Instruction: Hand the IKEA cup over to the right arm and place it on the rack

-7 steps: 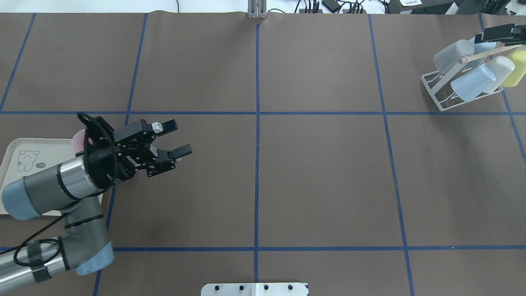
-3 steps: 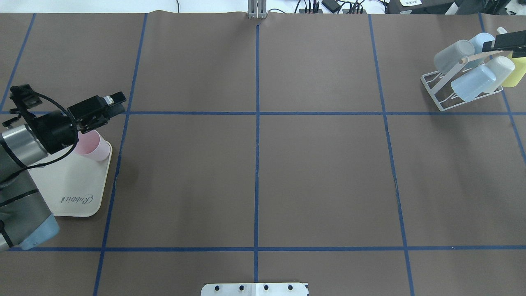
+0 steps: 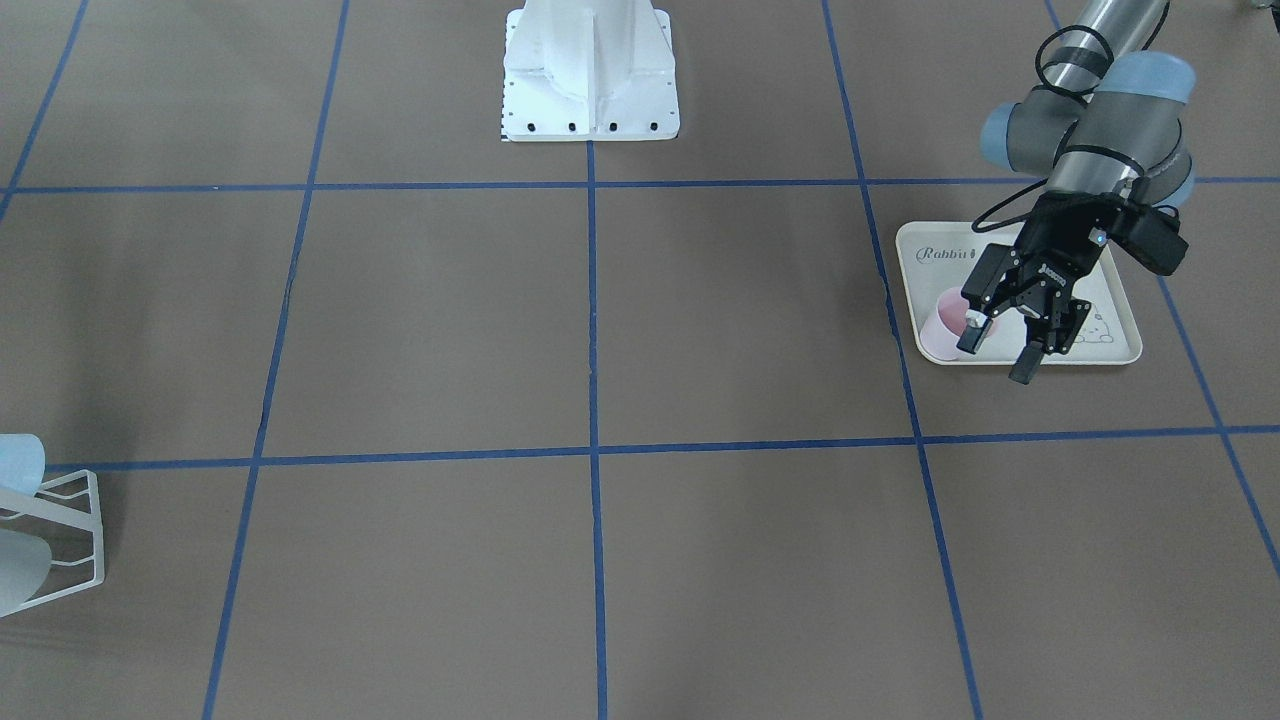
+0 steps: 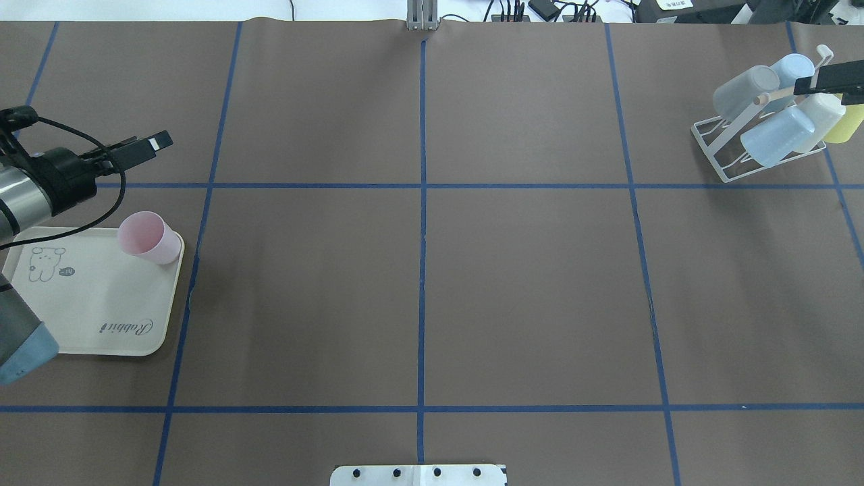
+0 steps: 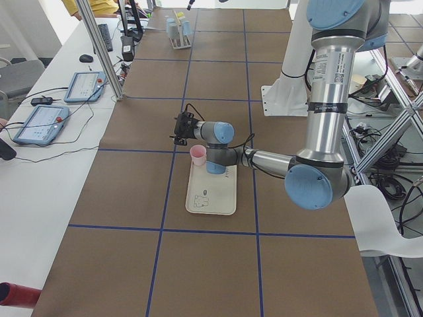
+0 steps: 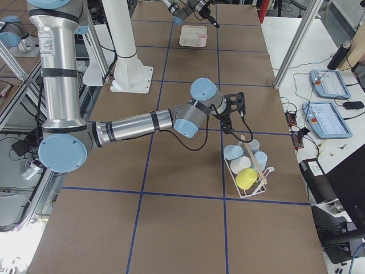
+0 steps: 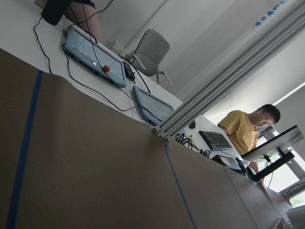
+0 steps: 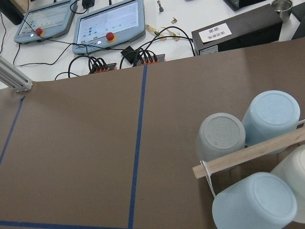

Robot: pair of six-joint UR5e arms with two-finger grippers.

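Left claw (image 3: pixel 995 357) had swung back over the tray (image 4: pixel 94 317). It hung wide open and held nothing, up beside the pink cup (image 4: pixel 148 237). The cup stood on the tray's corner. Right claw (image 4: pixel 806 84) hung by the rack (image 4: pixel 736 126), and it was wide open.

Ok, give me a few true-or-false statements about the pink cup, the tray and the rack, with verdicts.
1. The pink cup sits on the cream tray. True.
2. The left gripper is shut on the pink cup. False: its jaws are open and the cup stands ungripped on the tray.
3. The rack is empty. False: it holds several cups.
4. One cup on the rack is a yellow cup. True.
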